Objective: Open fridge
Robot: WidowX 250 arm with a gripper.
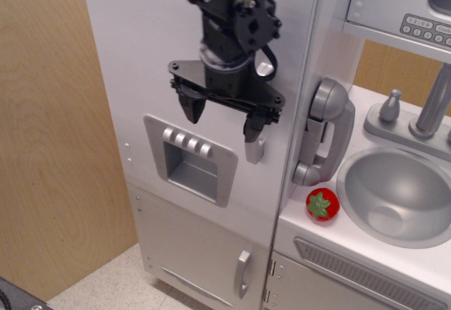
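The fridge (155,56) is a tall white-silver unit filling the middle of the view, its large door closed. A grey ice-dispenser panel (192,160) sits on the door. The door's vertical silver handle (255,149) is mostly hidden behind my gripper; only its lower end and a bit of its top show. My black gripper (222,121) is open, fingers pointing down and spread wide, in front of the door. Its right finger (254,125) is right over the handle, its left finger (192,106) just above the dispenser panel.
A small lower door with a short handle (243,273) sits below. A grey toy phone (323,131) hangs on the fridge's right side. A red strawberry (323,205) lies on the counter by the sink (398,196). A microwave (405,3) is upper right; a wooden wall (49,148) stands left.
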